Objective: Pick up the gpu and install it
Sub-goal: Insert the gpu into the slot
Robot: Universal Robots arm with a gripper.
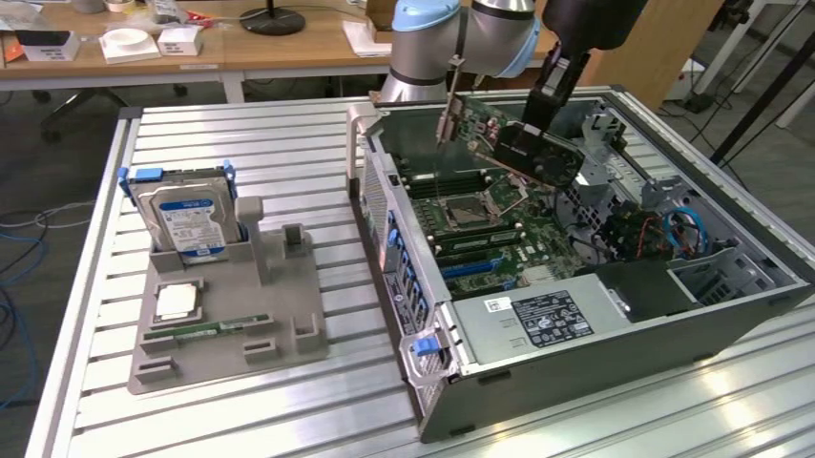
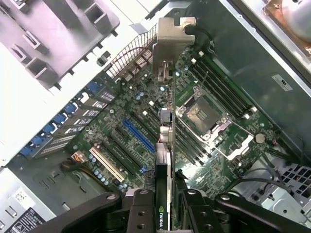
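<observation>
1. The gripper point(image 1: 544, 122) hangs over the open computer case point(image 1: 612, 367). Its jaws are drawn partway in and clamped on the gpu point(image 1: 537, 153).
2. In the wrist view the two dark fingers point(image 2: 141, 206) press on either face of the card, which is seen edge-on with a green logo strip between them.
3. The gpu is held in the air above the motherboard point(image 1: 491, 253), tilted, and is not seated in any slot.
4. Its silver bracket point(image 1: 449, 119) points toward the exterior view's left, near the case's perforated rear wall.
5. From the wrist, the card's edge runs over the board beside the CPU socket point(image 2: 200, 114). The blue expansion slot point(image 2: 138, 136) lies off to one side of it.
6. A gray fixture point(image 1: 236, 329) sits on the slatted metal table point(image 1: 293, 153), to the exterior view's left of the case.
7. A hard drive point(image 1: 191, 224) with a blue-white label stands upright in the fixture.
8. A processor chip point(image 1: 176, 301) and a green memory stick point(image 1: 204, 331) lie flat on the fixture.
</observation>
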